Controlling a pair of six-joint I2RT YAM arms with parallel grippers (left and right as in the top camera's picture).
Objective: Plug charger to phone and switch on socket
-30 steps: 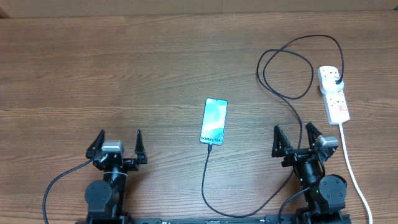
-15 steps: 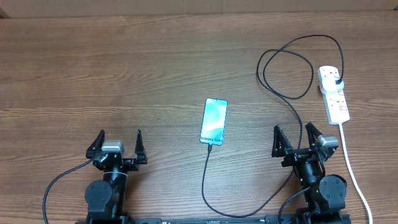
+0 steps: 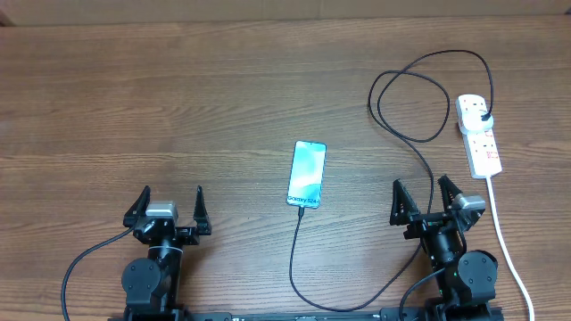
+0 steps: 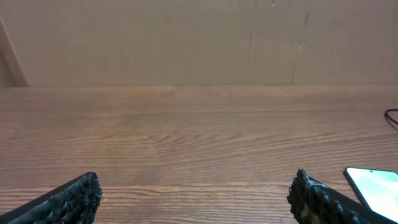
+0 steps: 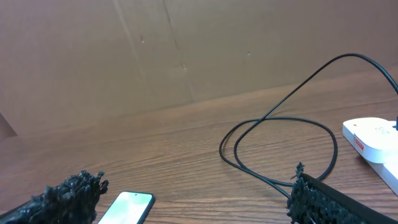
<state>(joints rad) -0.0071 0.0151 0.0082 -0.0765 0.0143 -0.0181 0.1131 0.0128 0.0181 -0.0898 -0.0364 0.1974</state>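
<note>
The phone [image 3: 306, 174] lies screen-up and lit at mid-table, also seen in the left wrist view [image 4: 376, 186] and the right wrist view [image 5: 127, 205]. The charger [image 3: 406, 134], a thin black cable, has its tip at the phone's lower edge, runs along the front edge, loops at the right [image 5: 280, 149], and ends in a white plug in the socket [image 3: 479, 138]. The white socket [image 5: 373, 137] lies at the far right. My left gripper [image 3: 170, 193] [image 4: 196, 186] stands open, left of the phone. My right gripper [image 3: 419, 184] [image 5: 194, 183] stands open between phone and socket. Both hold nothing.
A thick white cord [image 3: 504, 241] runs from the socket down past my right arm to the front edge. A brown cardboard wall [image 4: 186, 37] closes off the back of the wooden table [image 3: 134, 98].
</note>
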